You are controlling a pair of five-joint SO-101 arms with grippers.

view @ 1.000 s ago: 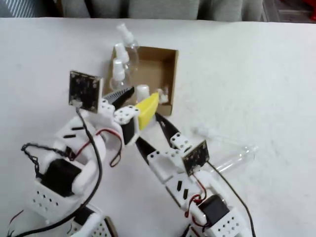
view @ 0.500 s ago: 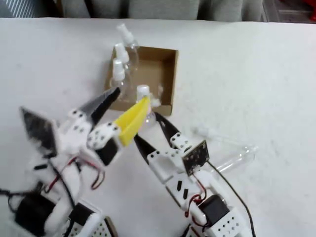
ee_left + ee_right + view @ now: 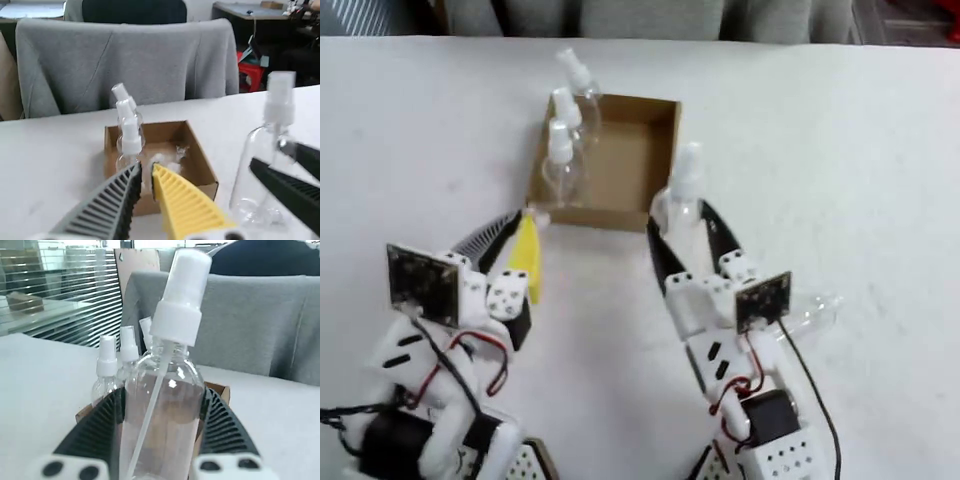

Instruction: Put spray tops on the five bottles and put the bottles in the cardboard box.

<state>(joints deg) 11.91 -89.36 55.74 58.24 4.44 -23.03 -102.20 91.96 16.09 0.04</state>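
- The right tool [image 3: 678, 215] is pinching a clear bottle [image 3: 685, 195] around its body, one black finger on each side. The bottle stands upright with its white spray top on and its long axis vertical.
- The coming move turns on one relation. In the high view the cardboard box [image 3: 625, 160] lies at about 10 o'clock from the held bottle, and the bottle is just outside the box's near right corner, not over the opening.
- Three capped bottles [image 3: 563, 150] stand in a row against the box's 9 o'clock wall. The floor on the 3 o'clock side, nearest the held bottle, is bare, so a short carry over the right wall should land the bottle there.
- The right arm is plainly the nearer one for this.
- The left tool [image 3: 528, 218] has its grey and yellow fingers pressed nearly together on nothing. It sits on the desk [image 3: 840, 150] side of the box's near left corner, at about 7 o'clock from the box.
- Another clear bottle [image 3: 815, 312] lies on its side on the desk at about 4 o'clock from the held one, partly behind the right arm. I judge it the last one to be capped.
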